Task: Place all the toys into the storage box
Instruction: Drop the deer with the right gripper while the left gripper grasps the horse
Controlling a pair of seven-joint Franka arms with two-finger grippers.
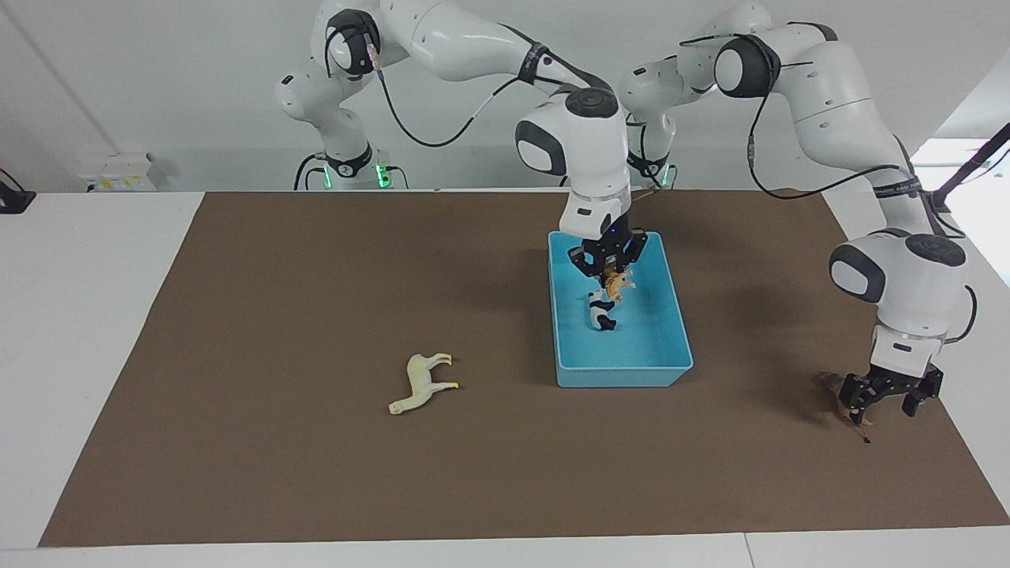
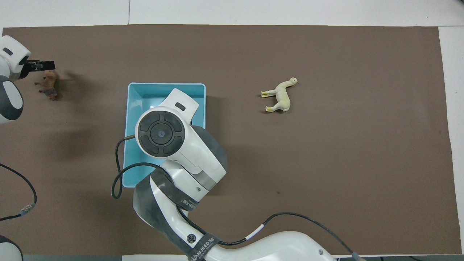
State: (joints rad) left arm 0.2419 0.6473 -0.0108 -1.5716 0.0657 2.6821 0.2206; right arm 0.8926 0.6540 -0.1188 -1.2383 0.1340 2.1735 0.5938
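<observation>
Over the blue box (image 1: 677, 335) hangs the right gripper (image 1: 608, 269), its arm bent down from above, fingers closed on the tan cat (image 1: 616, 282) just above the panda (image 1: 600, 311) inside. Down at the brown lion (image 1: 843, 399), the left gripper (image 1: 885, 399) stands spread wide. Nearer the right arm's end lies the white horse (image 1: 422, 382). "WANJEED" reads on an arm strap.

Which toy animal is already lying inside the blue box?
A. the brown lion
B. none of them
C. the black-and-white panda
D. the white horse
C: the black-and-white panda lies on the floor of the blue box, while the white horse and the brown lion are out on the brown mat.
</observation>
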